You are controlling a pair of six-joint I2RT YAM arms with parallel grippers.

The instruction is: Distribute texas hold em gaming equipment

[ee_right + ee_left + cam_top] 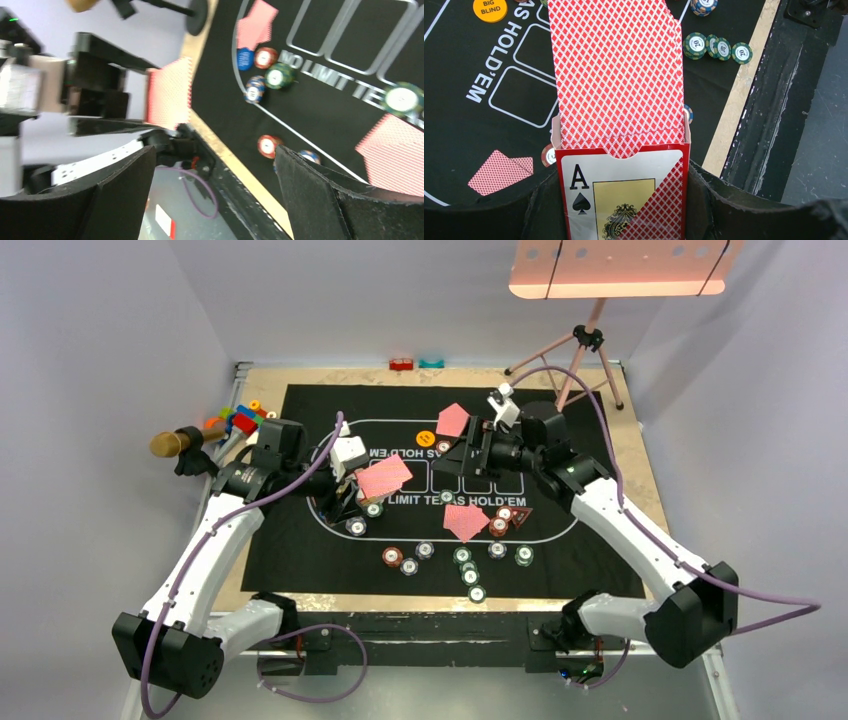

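- Black Texas Hold'em felt (300, 540) is covering most of the bench (630, 455), and two robot arms are reaching over it from the near edge.
- Left hand (623, 207) is clamping a red card box (589, 175) by its two side walls above the left end of the felt. A stack of red-backed playing cards (616, 75) is sticking well out of the box's open mouth.
- Right hand (215, 195) is hovering over the far middle of the felt, its fingers (115, 200) spread wide with nothing between them.
- Loose cards (466, 522) are lying face down toward the near side of the felt, and a far card (453, 420) is lying beside an orange disc (426, 438).
- Striped chips (470, 577) are sitting scattered along the near curve of the printed line.
- Cards are looking light, thin and slick. The exposed end of the stack seems the best place to pinch, flat across both faces. They would probably flex, and tilting the open box risks spilling them.
- Box is appearing stiff enough for a side grip, though a hard squeeze could pinch the stack inside.
- Chips are looking small, hard and smooth, so a grip across the rim seems best. Those touching neighbours may slide.
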